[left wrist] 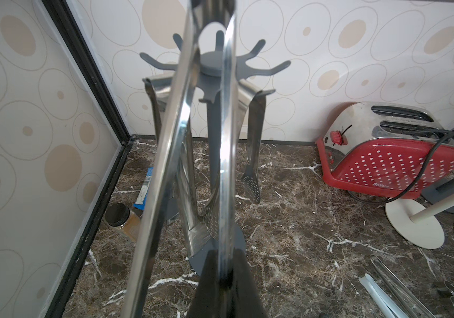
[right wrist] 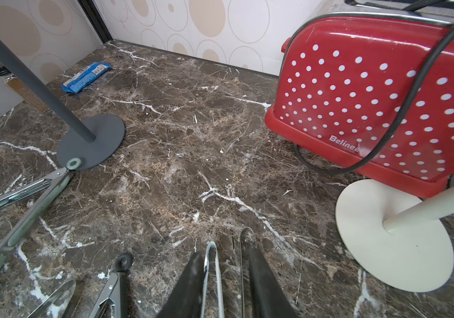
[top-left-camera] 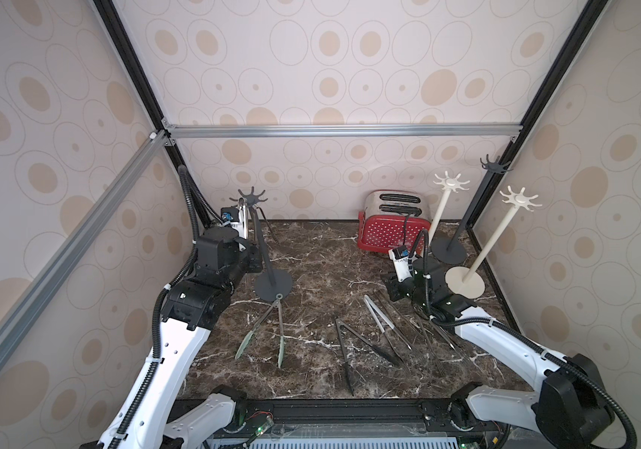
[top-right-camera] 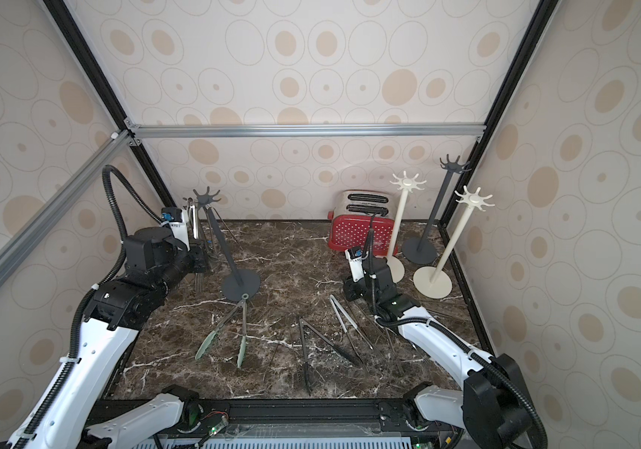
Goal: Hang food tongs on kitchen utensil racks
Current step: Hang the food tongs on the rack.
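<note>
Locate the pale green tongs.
In both top views, the pale green tongs lie on the marble, left of centre, hinge ring against the base of the left dark grey rack.

- Can't make out how the left gripper (left wrist: 224,280) stands in both top views: too small, crowded against the dark grey rack (top-left-camera: 262,241).
- Left wrist view: only get dark finger bases at the frame edge.
- Lose the upper end of the clamped steel tongs (left wrist: 226,137) past the frame edge; blurred this close to the lens.
- Can't read the jar (left wrist: 121,217) label; half-covered by those tongs, same for the blue wrapper (left wrist: 144,187).
- Can't count the tongs pile (top-left-camera: 396,324); partly under the right arm (top-left-camera: 498,338).
- Right wrist view: right gripper (right wrist: 225,256) cropped at the frame edge; can't tell contact with the white tongs (right wrist: 211,243).
- Toaster (right wrist: 372,96) cropped there too.
</note>
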Robot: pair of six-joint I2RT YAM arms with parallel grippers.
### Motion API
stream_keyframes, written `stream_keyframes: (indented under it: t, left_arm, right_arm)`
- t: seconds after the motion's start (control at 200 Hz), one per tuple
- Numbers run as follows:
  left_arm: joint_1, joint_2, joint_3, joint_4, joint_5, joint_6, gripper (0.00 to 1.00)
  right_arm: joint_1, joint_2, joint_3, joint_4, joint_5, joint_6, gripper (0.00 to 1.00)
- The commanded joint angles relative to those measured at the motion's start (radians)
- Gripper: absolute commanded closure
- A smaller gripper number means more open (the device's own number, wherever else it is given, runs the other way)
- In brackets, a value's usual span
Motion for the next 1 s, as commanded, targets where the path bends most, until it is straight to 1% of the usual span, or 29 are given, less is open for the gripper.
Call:
stream_keyframes:
  t: [0.0,0.326,0.992]
  left_arm:
    - [0.009,-0.001,-0.005,0.045,-0.008,0.018,1.00]
    - [0.009,-0.007,-0.058,0.083,0.012,-0.018,1.00]
    - [0.009,-0.037,-0.153,0.118,0.018,-0.053,1.00]
  right_arm:
    - [-0.010,0.007,0.015,0.012,-0.008,-0.012,0.69]
    - [-0.011,0.007,0.014,0.013,-0.009,-0.011,0.69]
    - [-0.016,0.007,0.009,0.016,-0.018,-0.006,0.69]
